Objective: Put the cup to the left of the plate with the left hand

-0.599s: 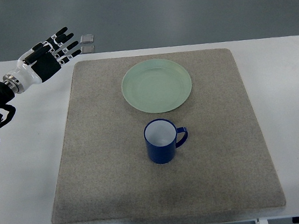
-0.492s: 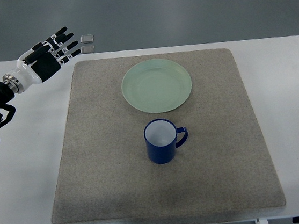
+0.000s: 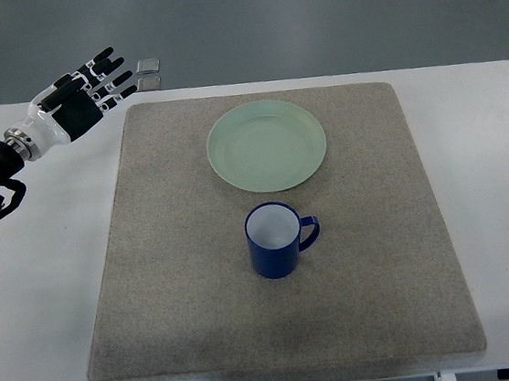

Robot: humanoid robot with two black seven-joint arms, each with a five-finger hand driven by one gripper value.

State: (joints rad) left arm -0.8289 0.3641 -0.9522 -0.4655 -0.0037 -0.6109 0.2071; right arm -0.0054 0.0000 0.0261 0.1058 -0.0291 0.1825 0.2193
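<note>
Though the left hand (image 3: 87, 92) is up and ready, from where I stand nothing of the actual job looks done yet. The blue enamel cup (image 3: 275, 240) sits upright on the grey felt mat (image 3: 173, 282), just in front of the pale green plate (image 3: 267, 146) on the robot's side, close to the plate's near rim but not touching it. Its handle points away to the right of the plate. Its white inside looks empty.

The hand hangs well off to the left of the plate, beyond the mat's far left corner and over the bare white table (image 3: 34, 271). Its black fingers (image 3: 109, 75) are stretched out flat and spread, holding nothing at all. The forearm comes in from the left edge.

The spot where the cup is meant to go, the stretch of mat to the left of the plate, lies bare. So I'd judge everything is left to do: the hand has to travel across toward the cup, close round its body or handle, lift it, carry it round to the plate's left side and set it down. No right arm shows anywhere. Past the plate, off the table's far edge near the fingertips, two small grey squares (image 3: 149, 72) lie on the floor.
</note>
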